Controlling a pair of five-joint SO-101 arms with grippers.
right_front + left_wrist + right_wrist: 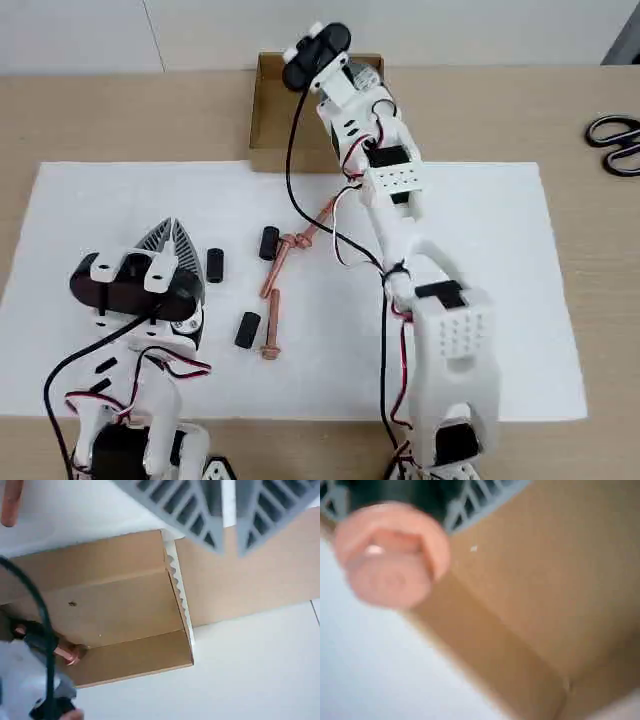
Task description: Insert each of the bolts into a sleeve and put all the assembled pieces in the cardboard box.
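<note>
Copper and black, the assembled piece is a bolt seated in a short sleeve. My right gripper is clamped on it over the open cardboard box, which stands on the tabletop at the far edge of the white sheet. I cannot tell how low the piece hangs inside the walls.

I judge the piece small, light and rigid. The bare metal looks smooth and likely to slip or roll, and the bolt could slide out if tipped head-down. The dark sleeve seems the surer place to hold, squeezed across its middle.

My left gripper sits over the near left of the sheet, fingers together on nothing. Just beside it lies a loose sleeve, with two more further along. Several loose bolts lie between the arms. They are thin and hard, and best pinched across the shank near the head.
</note>
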